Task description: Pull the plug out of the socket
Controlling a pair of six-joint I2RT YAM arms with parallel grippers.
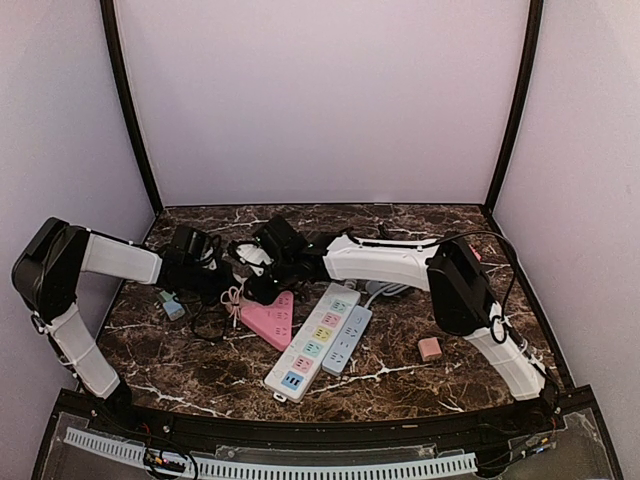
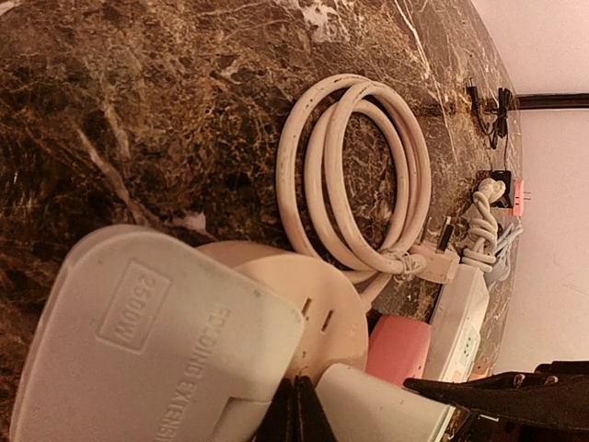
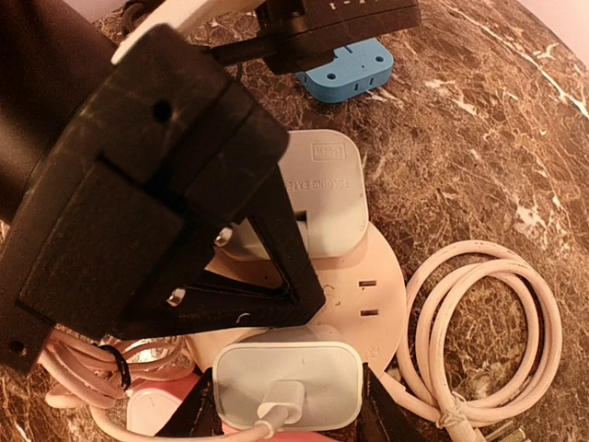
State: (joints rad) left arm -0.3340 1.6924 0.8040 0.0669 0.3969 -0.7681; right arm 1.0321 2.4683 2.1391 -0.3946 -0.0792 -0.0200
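**Right hand pinches the plug on the round socket**

The right hand [image 3: 285,410] has its two dark fingers [image 3: 198,410] pressed against opposite sides of the white plug [image 3: 285,382], pinching it. The plug sits in the near edge of the round cream socket [image 3: 373,295], directly between the fingers, with its cable leading out toward the wrist.

The left hand [image 3: 308,299] reaches in from the opposite side, its tip resting on the socket top just beyond the plug. Its fingers are pressed together. A white adapter [image 3: 322,198] stands on the far part of the socket, just past that tip.

To the right hand's right, a coiled cable [image 3: 479,322] lies on the table [image 3: 515,138]. A blue adapter [image 3: 345,74] lies further out. A pink strip [image 1: 270,318] lies just beside the socket.
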